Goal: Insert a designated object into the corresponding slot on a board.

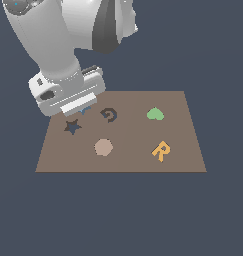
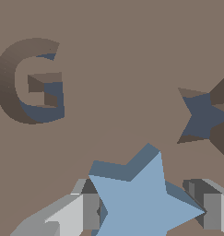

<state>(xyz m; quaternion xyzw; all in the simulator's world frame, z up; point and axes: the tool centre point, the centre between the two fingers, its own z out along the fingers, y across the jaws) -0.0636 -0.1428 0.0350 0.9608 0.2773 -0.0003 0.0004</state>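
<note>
Over at the far-left corner of the board (image 1: 143, 160) my gripper (image 1: 83, 107) is parked low, and from the exterior view I can only catch a sliver of blue under it. On the wrist view it's much clearer: the light-blue star (image 2: 141, 203) sits between the two fingers (image 2: 88, 209), which are clamped on it from either side (one grey pad touching each flank, as far as I can tell). I can't tell whether the star rides above the brown surface or rests on it.

The star-shaped slot (image 1: 72, 126) is just beside the gripper, slightly nearer to the exterior camera, and it shows dark in both views. So the star is close to its cutout but not over it or in it.

Also on the board: the G-shaped cutout (image 1: 109, 115) right of the gripper, a green heart-like piece (image 1: 154, 114) further right, a tan rounded piece (image 1: 103, 147) near the middle, and an orange R (image 1: 161, 151) toward the near right.
</note>
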